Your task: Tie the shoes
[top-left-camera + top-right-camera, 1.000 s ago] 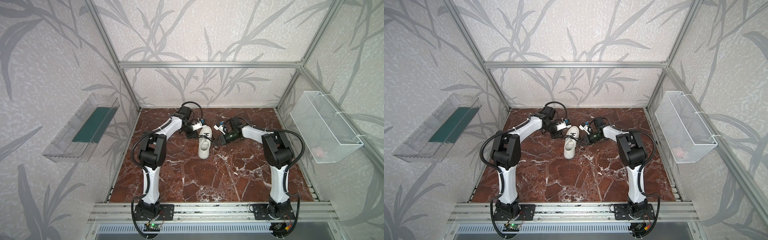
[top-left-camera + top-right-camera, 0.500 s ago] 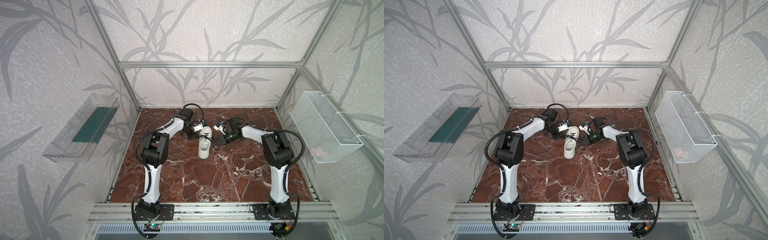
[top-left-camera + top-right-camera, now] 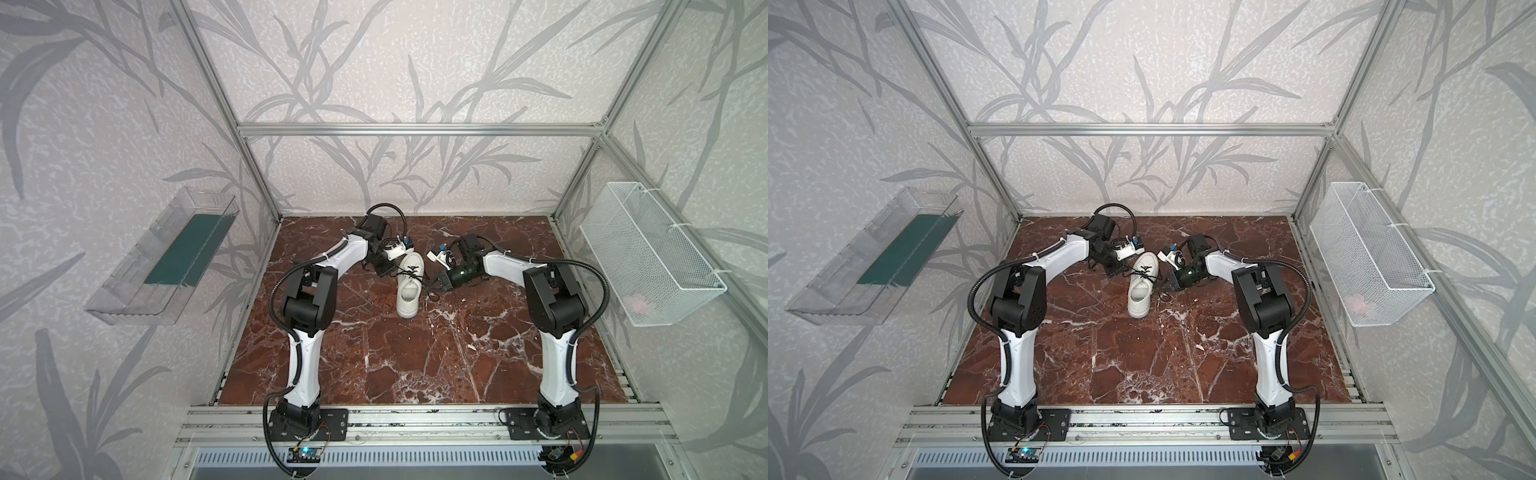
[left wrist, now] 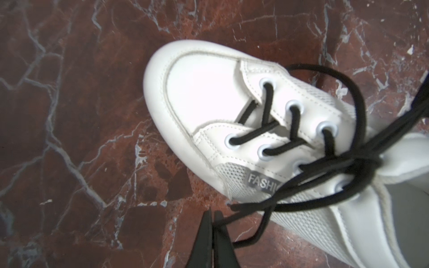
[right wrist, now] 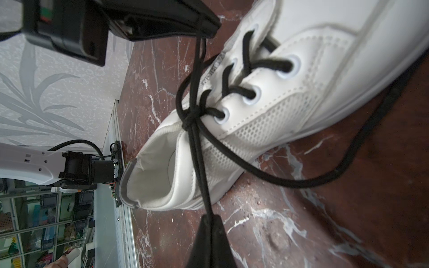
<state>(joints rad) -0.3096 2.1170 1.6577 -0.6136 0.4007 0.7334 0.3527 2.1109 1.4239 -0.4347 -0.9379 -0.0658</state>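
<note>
White mesh-sided sneaker [image 3: 409, 286], black laces [image 4: 294, 123] knotted; left gripper [image 4: 213, 220] and right gripper [image 5: 210, 218] each pinch a strand tight. It sits near the tabletop's [image 3: 415, 365] back edge, with open marble frontward.

Smooth leather sneaker [image 4: 204, 92], matt laces [image 4: 294, 123], marble-look table [image 4: 69, 116]

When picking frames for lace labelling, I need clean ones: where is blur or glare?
Left wrist view: the sneaker is washed out at the toe, the laces blur toward the heel. Right wrist view: knot sharp, nearer lace soft. Both top views: evenly lit, sneaker small.
</note>
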